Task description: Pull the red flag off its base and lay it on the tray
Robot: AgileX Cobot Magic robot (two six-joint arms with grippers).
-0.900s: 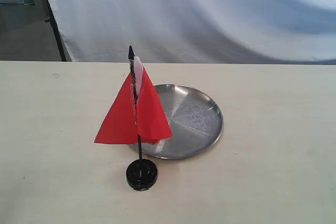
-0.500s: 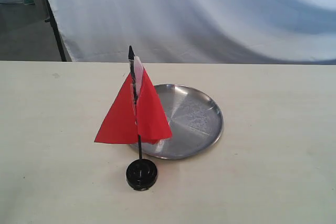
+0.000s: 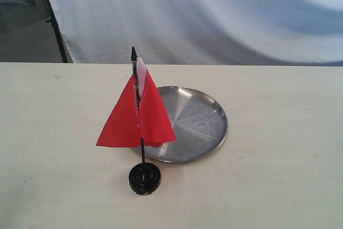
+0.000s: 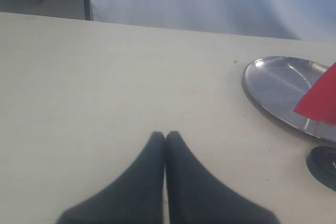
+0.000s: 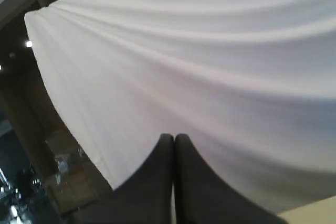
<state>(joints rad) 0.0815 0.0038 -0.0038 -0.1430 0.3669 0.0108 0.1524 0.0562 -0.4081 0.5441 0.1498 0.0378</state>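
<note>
Red flag (image 3: pixel 136 119) stands upright on its thin black stick, seated in the base (image 3: pixel 144 178). You find it on the camera side of the tray (image 3: pixel 209 132) in the exterior view. Its cloth hangs in two folds and covers part of the tray's left rim, and a white strip shows along the stick near the top. The base sits on the table (image 3: pixel 278 181) just beside the near rim, outside the tray. The tray itself lies flat, with nothing in it.

Your left gripper (image 4: pixel 165 136) has its two dark fingers pressed together tip to tip, holding nothing. It hangs over bare table, well apart from the tray. From its camera you see the tray, a corner of the red cloth and an edge of the base off to one side.

Your right gripper (image 5: pixel 174 139) also has its fingers closed against each other, with nothing between them. It points up at the white drape (image 3: pixel 214 14) that hangs beyond the tray, behind the far edge of the table.
</note>
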